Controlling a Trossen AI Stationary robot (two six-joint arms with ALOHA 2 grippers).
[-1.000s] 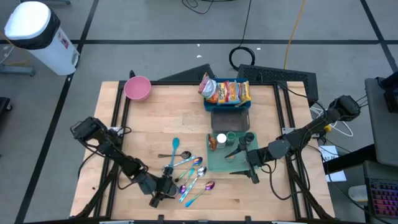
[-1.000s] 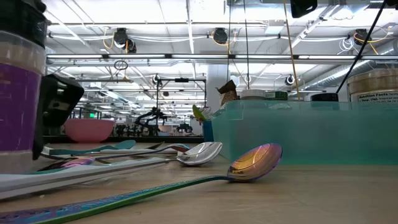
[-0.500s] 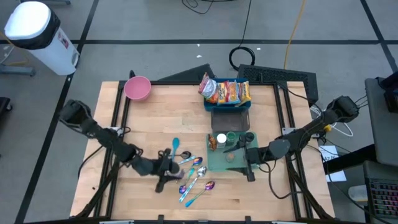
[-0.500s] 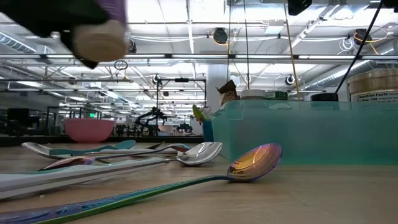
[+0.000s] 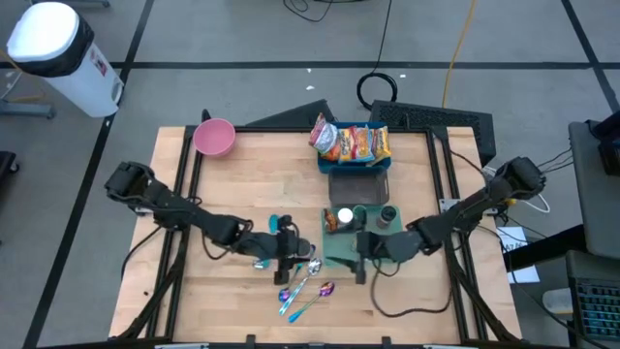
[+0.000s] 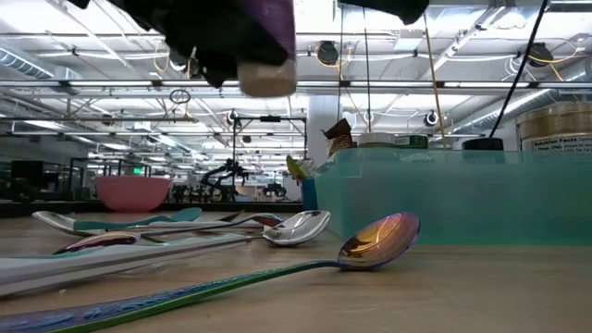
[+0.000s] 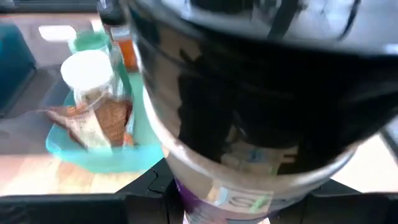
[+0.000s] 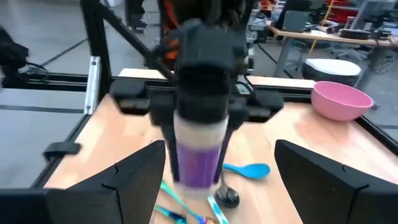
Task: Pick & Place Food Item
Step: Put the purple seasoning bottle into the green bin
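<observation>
Left end effector (image 5: 288, 245): your fingers are clamped on the purple-labelled jar (image 8: 198, 148), carried clear above the spoons (image 5: 302, 276), at 9 o'clock of the teal tray (image 5: 341, 254). Right end effector (image 5: 361, 254): fingers spread, holding nothing, over the tray's 6 o'clock edge. Pink bowl (image 5: 214, 137): desk's 11 o'clock corner.

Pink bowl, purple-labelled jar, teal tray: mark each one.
Pink bowl (image 5: 214, 138), high view, centre of its inside.
Purple-labelled jar (image 8: 198, 155), right wrist view, on its label.
Teal tray (image 6: 444, 199), low view, its near wall.
</observation>
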